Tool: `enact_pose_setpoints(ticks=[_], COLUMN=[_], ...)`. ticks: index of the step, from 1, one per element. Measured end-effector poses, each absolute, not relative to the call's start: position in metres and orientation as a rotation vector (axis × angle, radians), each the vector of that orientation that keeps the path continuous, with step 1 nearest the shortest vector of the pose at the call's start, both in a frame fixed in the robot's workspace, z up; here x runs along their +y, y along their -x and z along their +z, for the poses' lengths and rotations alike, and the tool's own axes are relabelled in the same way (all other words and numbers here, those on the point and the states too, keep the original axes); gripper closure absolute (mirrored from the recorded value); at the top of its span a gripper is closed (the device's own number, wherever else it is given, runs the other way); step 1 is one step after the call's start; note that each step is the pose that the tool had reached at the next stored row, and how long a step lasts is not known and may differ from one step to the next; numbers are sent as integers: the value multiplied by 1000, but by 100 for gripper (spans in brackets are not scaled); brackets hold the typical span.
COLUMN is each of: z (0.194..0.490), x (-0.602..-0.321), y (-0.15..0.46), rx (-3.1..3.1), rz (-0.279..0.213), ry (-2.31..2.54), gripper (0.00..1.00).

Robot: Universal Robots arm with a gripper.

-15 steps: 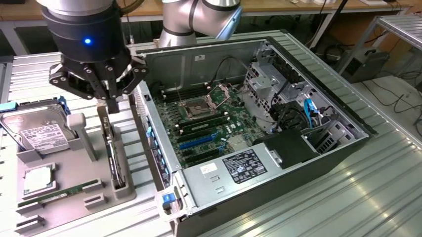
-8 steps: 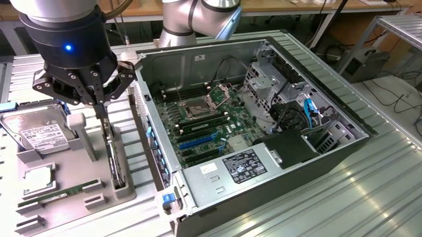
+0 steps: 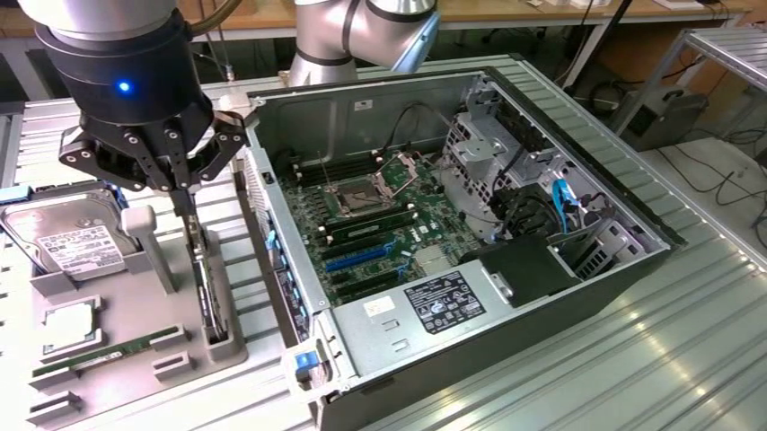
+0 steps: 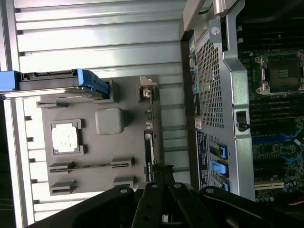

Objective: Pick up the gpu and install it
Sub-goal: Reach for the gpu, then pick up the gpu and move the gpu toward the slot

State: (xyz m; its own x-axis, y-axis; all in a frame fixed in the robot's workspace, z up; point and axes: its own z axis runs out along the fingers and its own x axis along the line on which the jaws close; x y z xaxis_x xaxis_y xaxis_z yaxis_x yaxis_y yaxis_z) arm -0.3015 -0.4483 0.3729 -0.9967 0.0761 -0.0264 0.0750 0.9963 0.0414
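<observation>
Ribbed metal table [image 3: 671, 359] — grey tray [image 3: 120, 310], open PC case [image 3: 504, 359]

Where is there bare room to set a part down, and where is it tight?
Bare: the ribbed metal table on the exterior view's right of the open dark computer case. Crowded: the grey holder tray, with the silver hard drive, and the claw shut on the green and black flat graphics card standing in its slot beside the case wall.

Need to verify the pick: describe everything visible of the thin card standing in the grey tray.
The gpu, a thin flat green-and-black card, stands on edge in a slot of the grey plastic tray, beside the open metal computer case. The black gripper sits right over one end of it.
</observation>
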Motion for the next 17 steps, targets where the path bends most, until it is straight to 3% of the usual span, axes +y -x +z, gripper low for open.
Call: enact_pose_setpoints(ticks=[6, 9, 10, 12, 17], z=[373, 373, 373, 373, 366], x=[-448, -448, -448, -448, -448], y=[302, 302, 302, 302, 308], rx=[3111, 3111, 3111, 3111, 3099], rz=[63, 63, 63, 63, 64], ry=[-118, -118, -118, -118, -117], gripper=[89, 76, 76, 58, 58])
